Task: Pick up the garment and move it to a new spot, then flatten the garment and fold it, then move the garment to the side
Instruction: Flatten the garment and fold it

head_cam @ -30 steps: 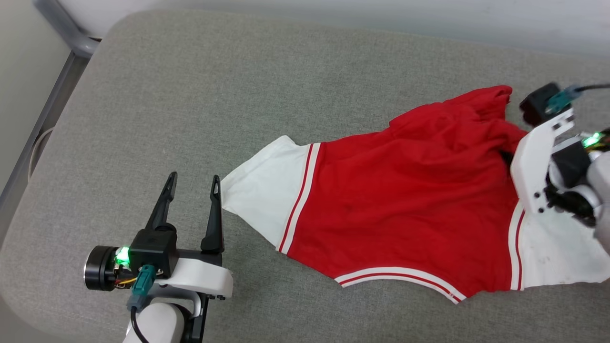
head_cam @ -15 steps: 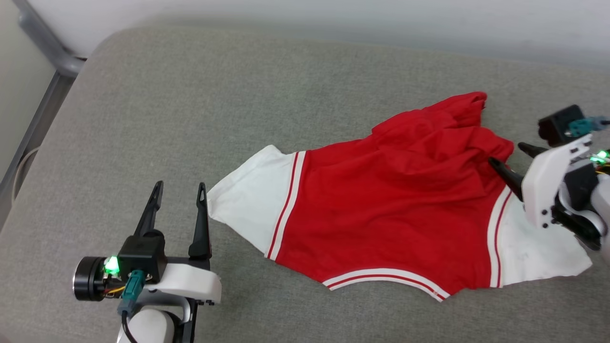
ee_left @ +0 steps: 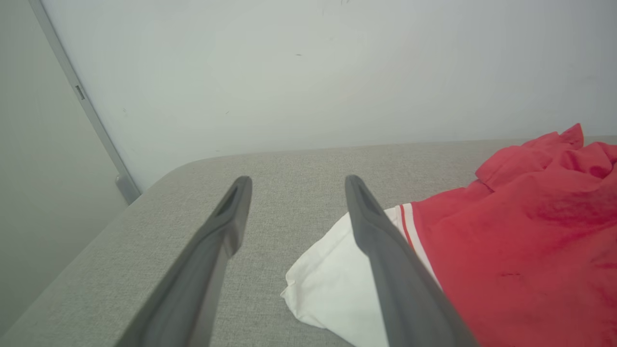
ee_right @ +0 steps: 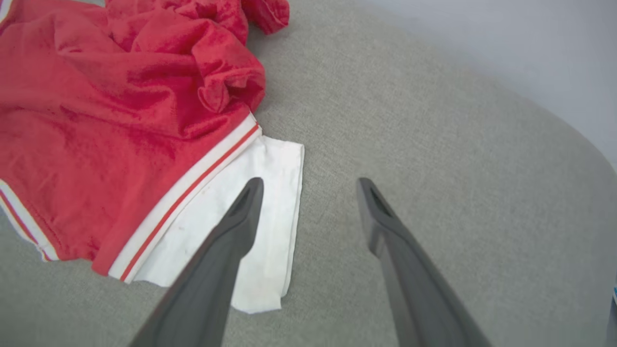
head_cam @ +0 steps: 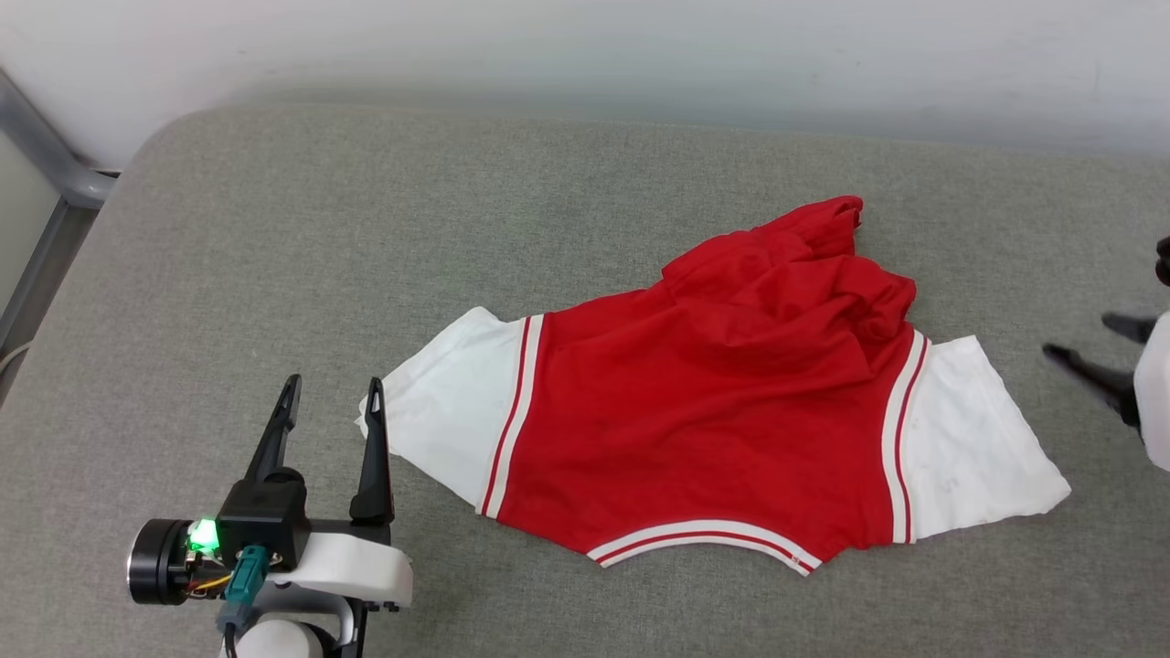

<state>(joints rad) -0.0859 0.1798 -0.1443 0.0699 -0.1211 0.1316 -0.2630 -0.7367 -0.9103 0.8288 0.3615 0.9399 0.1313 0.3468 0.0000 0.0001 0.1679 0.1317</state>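
Note:
The garment [head_cam: 704, 411], a red jersey shirt with white sleeves and striped trim, lies spread on the grey cushion [head_cam: 366, 238], its far part bunched into folds [head_cam: 804, 265]. My left gripper [head_cam: 331, 404] stands open just left of the white left sleeve [head_cam: 439, 420], its right finger at the sleeve's edge. In the left wrist view that gripper [ee_left: 294, 185] has nothing between its fingers, with the garment [ee_left: 520, 241] to its right. My right gripper [head_cam: 1092, 340] is open at the right edge, apart from the right sleeve [head_cam: 969, 439]. The right wrist view shows this gripper [ee_right: 311, 185] open above the sleeve's edge [ee_right: 270, 202].
The grey cushion ends at a pale wall [head_cam: 585, 55] behind it. A grey metal rail [head_cam: 46, 155] runs along the left side. Bare cushion lies left of and behind the garment, and to the right of it [ee_right: 458, 168].
My right gripper has opened, let go of the garment's bunched far part and drawn back to the right. The camera has shifted, so the whole picture sits lower and further left.

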